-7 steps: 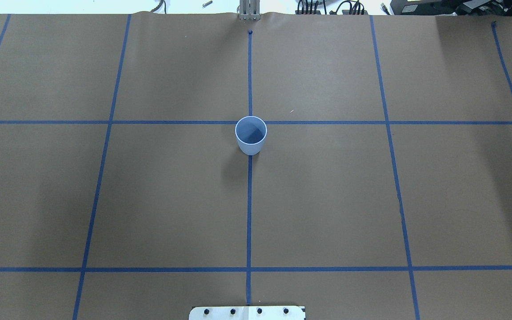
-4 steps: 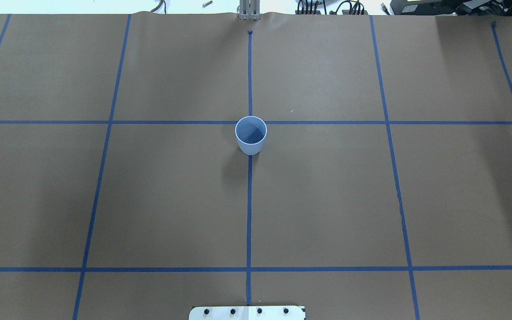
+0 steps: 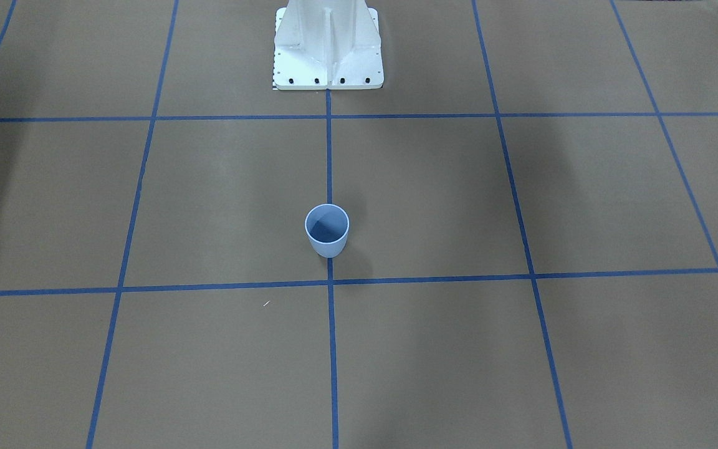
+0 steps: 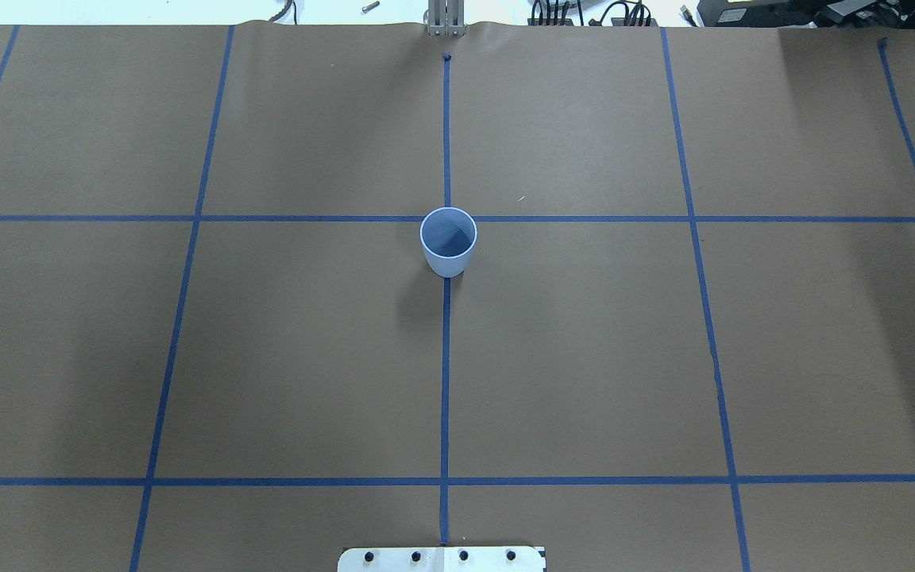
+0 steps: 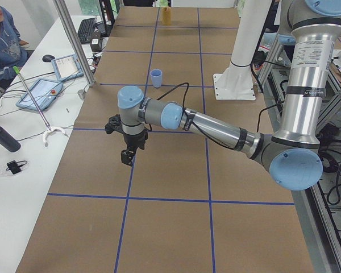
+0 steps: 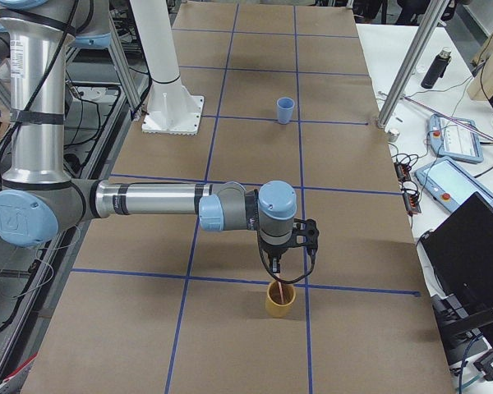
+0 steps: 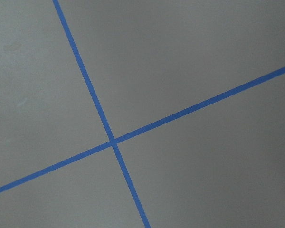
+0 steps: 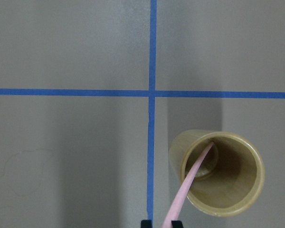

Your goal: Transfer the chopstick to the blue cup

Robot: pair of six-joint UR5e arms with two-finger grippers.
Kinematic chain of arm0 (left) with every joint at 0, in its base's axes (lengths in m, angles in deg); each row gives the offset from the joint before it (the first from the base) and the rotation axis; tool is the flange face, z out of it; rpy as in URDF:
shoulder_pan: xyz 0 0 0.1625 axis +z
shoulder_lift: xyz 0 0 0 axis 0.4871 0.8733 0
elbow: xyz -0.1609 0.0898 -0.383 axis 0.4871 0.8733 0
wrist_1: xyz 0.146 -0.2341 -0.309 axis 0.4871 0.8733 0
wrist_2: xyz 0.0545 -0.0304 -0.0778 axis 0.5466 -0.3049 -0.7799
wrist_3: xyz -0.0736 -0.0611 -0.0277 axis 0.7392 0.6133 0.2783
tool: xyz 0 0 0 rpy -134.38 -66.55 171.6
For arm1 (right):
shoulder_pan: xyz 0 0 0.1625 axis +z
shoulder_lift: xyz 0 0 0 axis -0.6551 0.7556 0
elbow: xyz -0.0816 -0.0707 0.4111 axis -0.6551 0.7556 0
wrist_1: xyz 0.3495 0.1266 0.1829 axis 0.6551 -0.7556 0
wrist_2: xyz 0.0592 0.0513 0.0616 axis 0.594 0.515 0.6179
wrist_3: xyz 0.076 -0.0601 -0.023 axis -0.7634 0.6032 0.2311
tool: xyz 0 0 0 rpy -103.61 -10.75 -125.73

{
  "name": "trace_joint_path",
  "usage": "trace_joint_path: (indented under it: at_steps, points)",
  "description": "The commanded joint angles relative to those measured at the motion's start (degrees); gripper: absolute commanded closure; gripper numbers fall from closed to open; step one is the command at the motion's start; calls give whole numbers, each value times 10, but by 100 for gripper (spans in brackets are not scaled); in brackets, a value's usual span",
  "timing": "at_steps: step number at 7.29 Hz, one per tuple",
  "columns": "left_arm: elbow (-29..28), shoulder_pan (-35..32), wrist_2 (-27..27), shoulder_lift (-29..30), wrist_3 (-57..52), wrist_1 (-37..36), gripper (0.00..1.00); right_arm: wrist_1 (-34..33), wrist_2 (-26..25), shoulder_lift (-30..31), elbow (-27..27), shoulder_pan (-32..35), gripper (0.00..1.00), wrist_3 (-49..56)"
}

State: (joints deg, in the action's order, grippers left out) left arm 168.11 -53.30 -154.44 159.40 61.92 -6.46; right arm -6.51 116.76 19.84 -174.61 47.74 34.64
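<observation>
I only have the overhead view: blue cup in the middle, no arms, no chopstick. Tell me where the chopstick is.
Observer: The right wrist camera shows the chopstick leaning inside a tan cup, its lower tip on the cup's bottom.
Operator: Report where that cup stands and what the right arm is doing.
Observer: In the exterior right view the tan cup stands toward the table's end on the robot's right, far from the blue cup. The right gripper hangs just above it. The chopstick's upper end runs up between the jaws, but I cannot tell whether they grip it.
</observation>
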Motion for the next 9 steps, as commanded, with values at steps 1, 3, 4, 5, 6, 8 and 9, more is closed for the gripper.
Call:
trace_joint_path:
  at_steps: [1, 3, 4, 5, 6, 8, 9]
  points:
    - [3, 0, -11, 0, 1, 0, 1, 1, 0, 1, -4, 2, 96, 5]
    - [10, 0, -11, 1, 24, 0, 1, 0, 0, 5, -11, 19, 100, 7]
    - [12, 0, -11, 1, 33, 0, 1, 0, 0, 8, -12, 27, 100, 7]
    - [13, 0, -11, 1, 33, 0, 1, 0, 0, 7, -11, 28, 100, 7]
    - [13, 0, -11, 1, 34, 0, 1, 0, 0, 6, -12, 31, 100, 7]
    - [13, 1, -12, 1, 40, 0, 1, -2, 1, 1, -25, 56, 100, 7]
    - [16, 2, -12, 1, 51, 1, 1, -2, 1, 1, -31, 75, 100, 7]
